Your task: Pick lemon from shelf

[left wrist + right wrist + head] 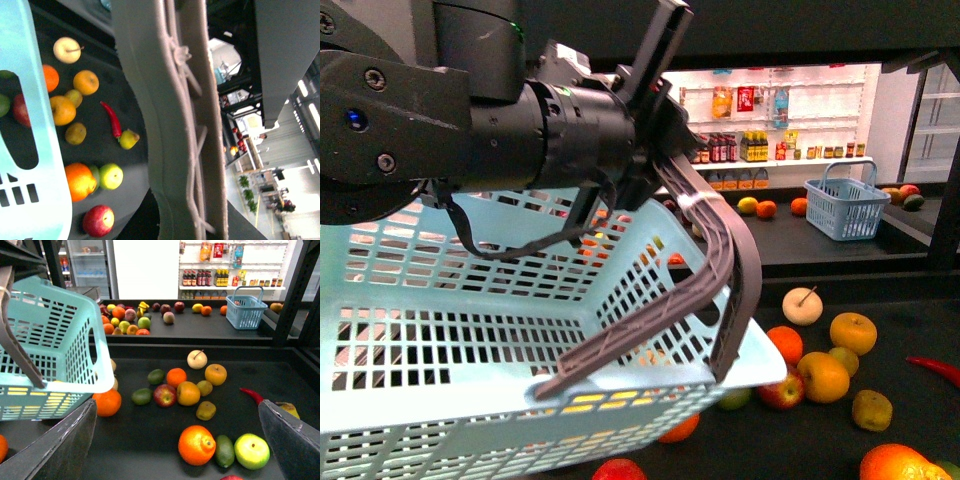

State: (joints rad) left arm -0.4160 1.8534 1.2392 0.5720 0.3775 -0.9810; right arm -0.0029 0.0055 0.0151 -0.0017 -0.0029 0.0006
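Lemon (128, 139) (best guess) on shelf (150, 445) tray, touching red chili (112, 119), far right side. Right pincer (177, 402) spread wide, empty. Left pincer (665, 150) pinching basket handle (720, 260). Tip: swing right arm over, straddle lemon's short axis, dodge chili.

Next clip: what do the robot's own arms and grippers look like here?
The left arm is a thick black cylindrical body with screw heads, a small blue dot and a loose black cable looping below. The right gripper shows two wide, dark grey fingers with worn, scuffed edges.
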